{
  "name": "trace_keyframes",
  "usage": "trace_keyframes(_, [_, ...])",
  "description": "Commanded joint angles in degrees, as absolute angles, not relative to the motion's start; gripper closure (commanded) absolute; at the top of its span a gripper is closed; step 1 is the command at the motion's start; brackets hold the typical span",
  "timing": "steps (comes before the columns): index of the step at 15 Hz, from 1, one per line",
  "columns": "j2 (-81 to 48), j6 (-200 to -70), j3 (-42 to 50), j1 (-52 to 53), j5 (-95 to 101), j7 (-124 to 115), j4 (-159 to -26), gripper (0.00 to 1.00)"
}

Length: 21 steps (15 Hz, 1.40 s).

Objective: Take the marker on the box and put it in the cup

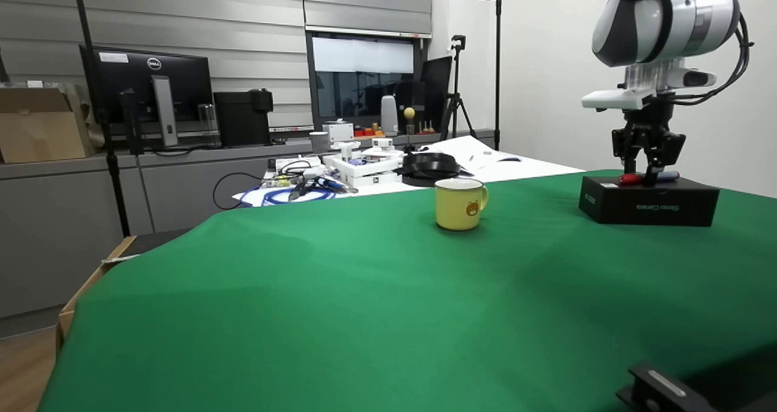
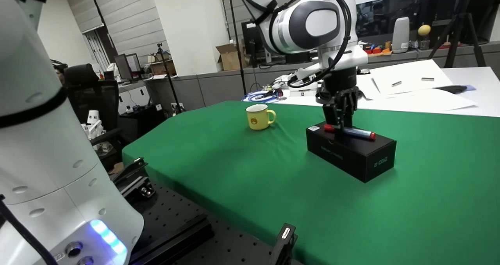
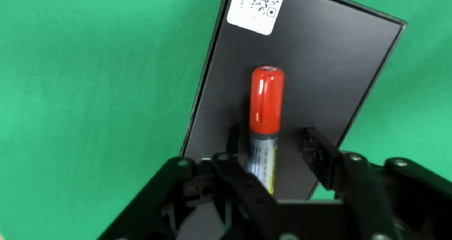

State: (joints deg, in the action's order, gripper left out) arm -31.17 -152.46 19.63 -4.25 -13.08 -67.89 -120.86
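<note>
On top of the box (image 2: 347, 155) — marker (image 3: 266, 121) between spread jaws, unpinched.
Likely to roll or skew on closing, owing to off-centre seating nearer one jaw; if lifted crooked, liable to catch on the cup — then drop to the surface (image 1: 340, 315).

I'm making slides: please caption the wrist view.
The open gripper straddles the marker lying on the box.

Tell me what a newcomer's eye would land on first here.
Probably the yellow mug, standing upright on the broad green cloth. Next, likely the red-capped marker, lying on top of the black box, with the open tool astride it in the wrist view.
</note>
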Motion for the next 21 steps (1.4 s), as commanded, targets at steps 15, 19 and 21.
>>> trace_keyframes(15, [-23.25, -137.21, 4.28, -11.23, -27.43, -40.22, -117.17, 0.95])
trace_keyframes(19, [-24.09, -126.77, 2.18, -10.85, -33.17, -33.66, -113.97, 0.95])
trace_keyframes(21, [-24.21, -122.05, 2.14, -10.21, -34.72, -32.2, -112.09, 0.95])
